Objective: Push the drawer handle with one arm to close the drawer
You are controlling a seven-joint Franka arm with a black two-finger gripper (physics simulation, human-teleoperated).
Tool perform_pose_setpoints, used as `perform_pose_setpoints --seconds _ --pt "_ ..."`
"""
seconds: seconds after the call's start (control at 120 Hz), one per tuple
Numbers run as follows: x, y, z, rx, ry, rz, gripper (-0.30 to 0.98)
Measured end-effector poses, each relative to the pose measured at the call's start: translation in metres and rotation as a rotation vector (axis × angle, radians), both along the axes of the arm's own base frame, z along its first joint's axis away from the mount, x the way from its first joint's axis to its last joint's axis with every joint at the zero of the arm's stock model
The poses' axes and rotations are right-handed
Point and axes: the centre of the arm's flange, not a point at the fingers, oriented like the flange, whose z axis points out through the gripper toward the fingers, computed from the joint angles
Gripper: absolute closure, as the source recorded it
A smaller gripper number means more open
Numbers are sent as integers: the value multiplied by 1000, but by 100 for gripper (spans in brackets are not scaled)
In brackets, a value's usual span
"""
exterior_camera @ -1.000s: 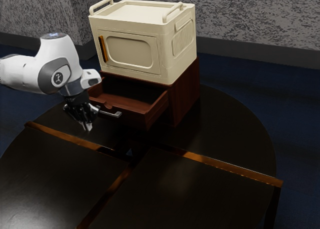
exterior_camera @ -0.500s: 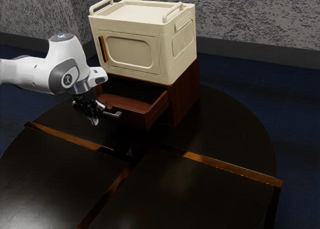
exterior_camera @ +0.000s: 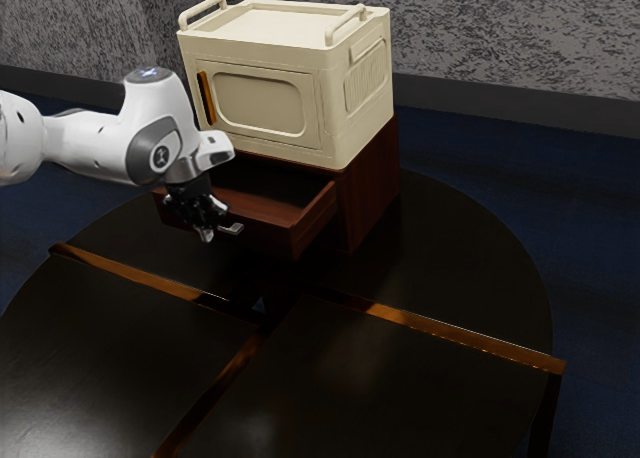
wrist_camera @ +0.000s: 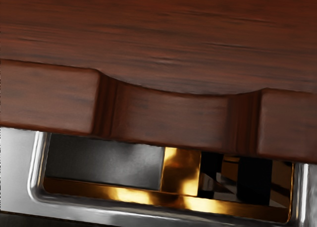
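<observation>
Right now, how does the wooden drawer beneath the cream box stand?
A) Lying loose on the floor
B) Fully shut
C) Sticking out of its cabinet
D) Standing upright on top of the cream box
C: the drawer juts out from the cabinet under the cream box, its inside showing, with the gripper close by its handle.

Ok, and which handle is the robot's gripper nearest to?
The silver handle, on the open wooden drawer's front. It's right by the gripper; the orange handle and two cream handles are up on the cream box.
</observation>
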Motion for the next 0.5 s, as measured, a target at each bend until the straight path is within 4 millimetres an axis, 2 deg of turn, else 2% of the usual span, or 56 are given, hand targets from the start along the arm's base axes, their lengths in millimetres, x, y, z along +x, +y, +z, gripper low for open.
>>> perform_pose_setpoints --seconds 0.217,0.5 --pt "14 -1 -3 9 -7 -10 79" --pt "42 -3 -7 24 -36 -26 79"
